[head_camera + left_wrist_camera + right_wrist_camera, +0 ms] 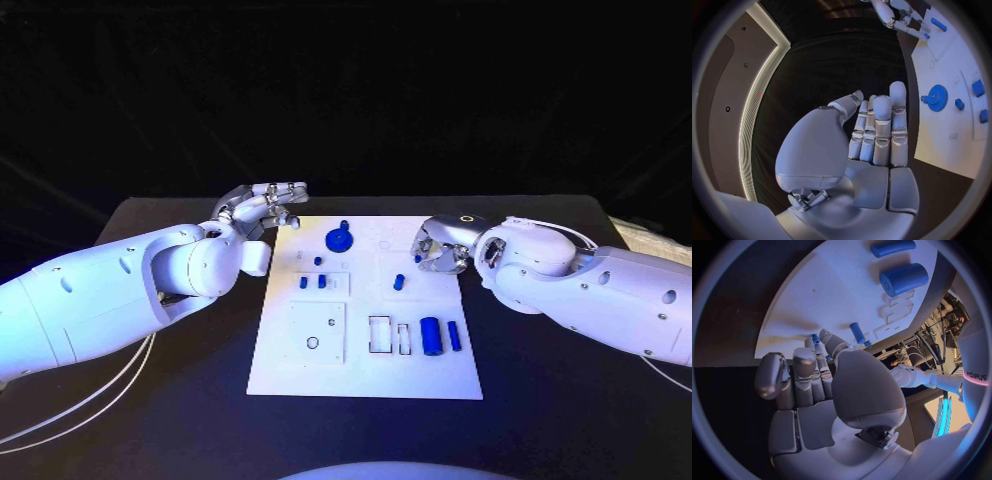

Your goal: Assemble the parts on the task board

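While the task board (368, 375) lies mid-table with blue parts (430, 335) on it | I see left hand (264, 205) off its far-left corner, fingers straight, empty | right hand (437, 252) at its right edge, grip unclear | no legible labels.

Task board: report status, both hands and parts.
Left hand open, off the task board's far left corner. Right hand over the right edge, a small blue part between thumb and fingertips. Blue gear, large cylinder lie loose. Nothing in the way.

Overhead head camera, two close wrist cameras, shared task board (289, 375).
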{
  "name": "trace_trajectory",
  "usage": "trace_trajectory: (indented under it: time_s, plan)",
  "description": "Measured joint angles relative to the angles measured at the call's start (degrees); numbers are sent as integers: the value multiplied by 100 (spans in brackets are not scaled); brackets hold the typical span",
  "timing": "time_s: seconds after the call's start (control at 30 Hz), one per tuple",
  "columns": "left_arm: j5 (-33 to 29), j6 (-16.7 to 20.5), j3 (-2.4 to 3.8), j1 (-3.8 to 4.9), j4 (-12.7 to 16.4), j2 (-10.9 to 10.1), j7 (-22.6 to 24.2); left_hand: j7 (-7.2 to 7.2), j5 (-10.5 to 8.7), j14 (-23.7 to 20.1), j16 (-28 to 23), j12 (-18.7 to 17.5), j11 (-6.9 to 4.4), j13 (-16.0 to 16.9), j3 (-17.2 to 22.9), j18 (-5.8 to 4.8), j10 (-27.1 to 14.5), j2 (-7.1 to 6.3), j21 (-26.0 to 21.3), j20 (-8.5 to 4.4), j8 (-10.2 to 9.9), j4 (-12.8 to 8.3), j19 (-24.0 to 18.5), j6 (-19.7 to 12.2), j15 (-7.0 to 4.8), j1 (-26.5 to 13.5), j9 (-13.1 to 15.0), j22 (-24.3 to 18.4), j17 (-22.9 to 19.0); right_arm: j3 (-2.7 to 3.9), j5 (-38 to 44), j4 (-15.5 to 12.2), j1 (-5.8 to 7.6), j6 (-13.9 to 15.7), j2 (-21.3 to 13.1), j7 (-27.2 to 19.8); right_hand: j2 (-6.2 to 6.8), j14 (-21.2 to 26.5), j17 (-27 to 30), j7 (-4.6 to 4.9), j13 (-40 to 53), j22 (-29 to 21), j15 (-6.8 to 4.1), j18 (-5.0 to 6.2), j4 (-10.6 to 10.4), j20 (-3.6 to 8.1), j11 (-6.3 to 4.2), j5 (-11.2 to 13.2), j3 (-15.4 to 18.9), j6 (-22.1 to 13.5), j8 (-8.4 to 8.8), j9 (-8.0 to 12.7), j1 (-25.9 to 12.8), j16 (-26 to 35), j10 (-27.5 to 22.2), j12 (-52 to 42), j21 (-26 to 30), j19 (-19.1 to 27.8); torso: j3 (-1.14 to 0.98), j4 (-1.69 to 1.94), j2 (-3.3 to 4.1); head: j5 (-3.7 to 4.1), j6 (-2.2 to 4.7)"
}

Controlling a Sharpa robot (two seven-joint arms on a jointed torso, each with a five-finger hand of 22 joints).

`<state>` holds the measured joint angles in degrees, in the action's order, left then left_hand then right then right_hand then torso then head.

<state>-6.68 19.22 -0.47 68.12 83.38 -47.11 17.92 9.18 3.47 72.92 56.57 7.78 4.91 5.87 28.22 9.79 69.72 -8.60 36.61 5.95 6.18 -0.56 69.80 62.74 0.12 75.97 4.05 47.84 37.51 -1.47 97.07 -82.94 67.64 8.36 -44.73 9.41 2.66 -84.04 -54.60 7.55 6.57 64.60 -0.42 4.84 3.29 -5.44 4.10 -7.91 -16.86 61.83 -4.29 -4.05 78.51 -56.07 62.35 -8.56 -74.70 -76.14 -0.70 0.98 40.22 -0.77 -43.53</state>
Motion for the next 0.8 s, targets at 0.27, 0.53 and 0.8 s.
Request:
trace_trajectory:
  time_s: [0.27,0.53,0.8]
  plan:
    - [-39,-16,0,-1,60,-20,28,0,0,-41,-34,0,-2,0,0,0,-2,0,-22,0,0,0,0,0,0,0,0,-10,-27,14,146,74,-19,-72,102,85,-23,0,23,-15,-136,0,0,0,38,0,6,170,-203,78,1,-12,23,21,109,23,0,0,-2,0,-1,-9,-21]
    - [-52,-27,0,-1,84,-30,35,21,0,-41,-34,0,-2,4,-38,-1,-42,0,-46,0,0,6,0,-22,0,0,-5,-27,-54,26,314,143,-44,-94,190,191,-53,1,37,-23,-223,18,0,0,83,0,-25,427,-461,191,11,-32,53,21,223,43,0,0,-3,-3,-1,-17,-40]
    - [-59,-38,0,-1,93,-35,33,21,0,-62,-78,0,19,4,-71,0,-63,15,-79,0,0,7,0,-63,20,-15,-10,-56,-109,36,451,178,-54,-109,251,248,-124,1,34,-67,-288,55,-42,0,162,21,-71,482,-679,380,-30,-48,61,19,451,48,0,-21,-7,-4,-1,-21,-59]
